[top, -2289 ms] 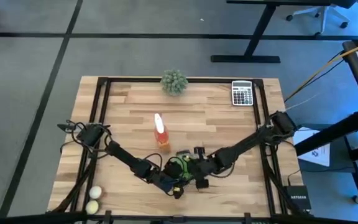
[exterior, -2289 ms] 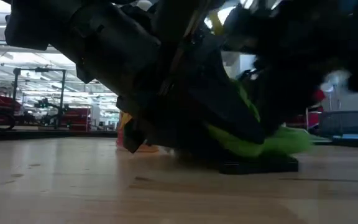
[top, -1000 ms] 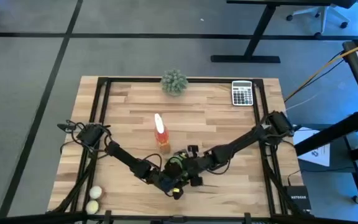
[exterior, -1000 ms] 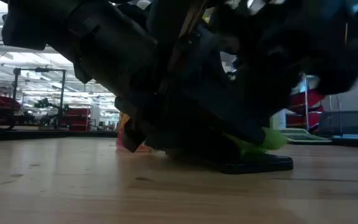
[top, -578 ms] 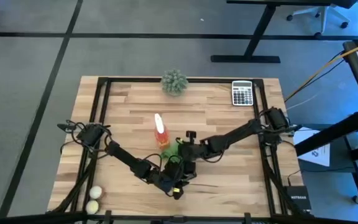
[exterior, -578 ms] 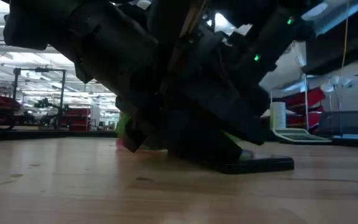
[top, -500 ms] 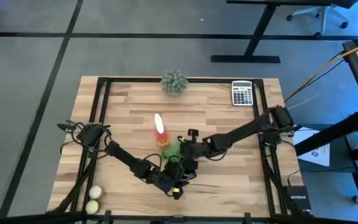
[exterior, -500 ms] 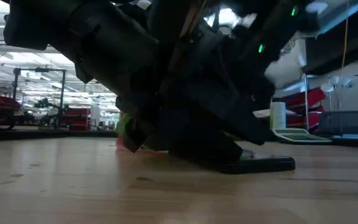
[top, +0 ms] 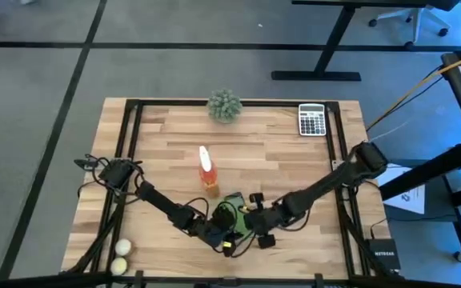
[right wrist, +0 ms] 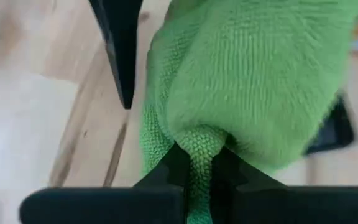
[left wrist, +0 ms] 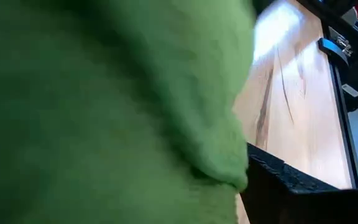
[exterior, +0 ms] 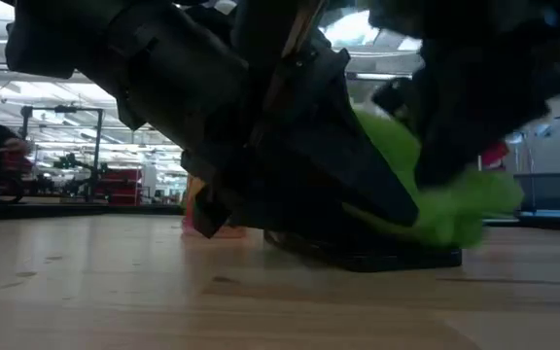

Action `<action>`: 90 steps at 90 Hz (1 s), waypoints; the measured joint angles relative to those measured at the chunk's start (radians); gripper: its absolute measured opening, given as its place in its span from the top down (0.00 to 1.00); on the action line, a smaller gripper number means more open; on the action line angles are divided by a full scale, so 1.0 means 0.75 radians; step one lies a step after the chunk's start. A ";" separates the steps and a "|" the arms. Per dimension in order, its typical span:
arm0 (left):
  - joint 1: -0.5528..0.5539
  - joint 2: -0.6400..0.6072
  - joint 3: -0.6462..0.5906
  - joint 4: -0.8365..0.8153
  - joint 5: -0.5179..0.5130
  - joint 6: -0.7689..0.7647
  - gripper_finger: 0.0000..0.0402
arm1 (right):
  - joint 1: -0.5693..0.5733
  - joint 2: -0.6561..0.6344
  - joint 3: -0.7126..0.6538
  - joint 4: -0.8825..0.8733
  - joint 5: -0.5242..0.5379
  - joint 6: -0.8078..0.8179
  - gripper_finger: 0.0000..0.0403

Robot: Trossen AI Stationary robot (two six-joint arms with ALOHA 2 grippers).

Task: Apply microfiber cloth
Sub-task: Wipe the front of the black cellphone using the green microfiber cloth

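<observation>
— Where's the microfiber cloth (top: 232, 207) now?

— Near the front middle of the table (top: 278, 152), bunched between the two arms, just in front of the orange spray bottle (top: 206, 170). From table height it bulges out bright green over a flat black object (exterior: 397, 258) lying on the wood.

— Who has hold of it?

— The right gripper (right wrist: 194, 171). Its wrist camera shows a fold of the cloth pinched tight between the two dark fingers. The left gripper (top: 224, 232) sits right against the cloth too, but its own camera is filled with green fabric, so I cannot tell whether its fingers are apart or together.

— Any writing you can read?

— Only on a small black box (top: 381, 254) off the table's right front corner; it seems to say NETGEAR. The calculator (top: 310, 120) at the far right corner has keys too small to read. There's also a fuzzy plant ball (top: 224, 105) at the far edge.
</observation>
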 joint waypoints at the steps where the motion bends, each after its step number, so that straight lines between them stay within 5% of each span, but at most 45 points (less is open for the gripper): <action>1: 0.000 0.000 0.000 0.000 0.000 0.000 0.67 | -0.003 0.008 0.000 0.003 0.003 0.000 0.98; 33: -0.002 0.000 0.000 -0.003 0.001 0.003 0.67 | -0.173 0.050 -0.001 0.095 0.259 -0.131 0.98; 64: -0.002 0.000 0.000 -0.003 0.004 0.004 0.67 | -0.321 0.017 0.010 0.079 0.179 -0.190 0.98; 90: -0.003 0.000 0.000 -0.003 0.003 0.004 0.67 | -0.093 -0.150 0.042 -0.173 -0.083 -0.084 0.98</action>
